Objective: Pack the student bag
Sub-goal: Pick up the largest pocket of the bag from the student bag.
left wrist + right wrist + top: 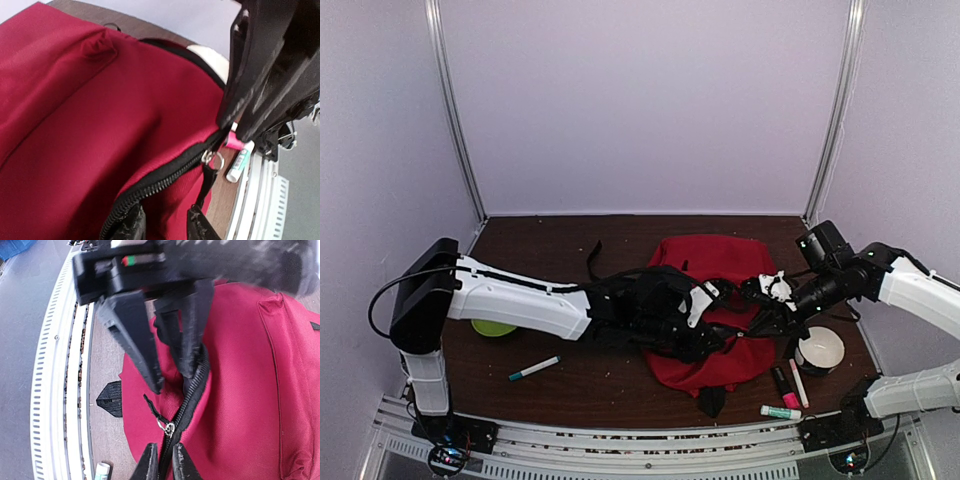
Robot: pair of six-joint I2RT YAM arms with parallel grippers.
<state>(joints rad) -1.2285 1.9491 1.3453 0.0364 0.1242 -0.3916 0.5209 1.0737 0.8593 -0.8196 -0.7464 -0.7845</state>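
I work in a robotics lab test cell. My landmark is the dark brown tabletop (pixel 570 255). Behind it and on both of its sides stand bare pale wall panels (pixel 640 100), held by thin aluminium posts (pixel 455 110). Along its near edge runs a slotted metal rail (pixel 640 442), where my arm bases (pixel 442 432) are bolted. A black cable (pixel 372 310) loops beside its left end

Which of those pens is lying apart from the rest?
The white pen with a teal tip, alone left of the red bag; the others cluster right of it.
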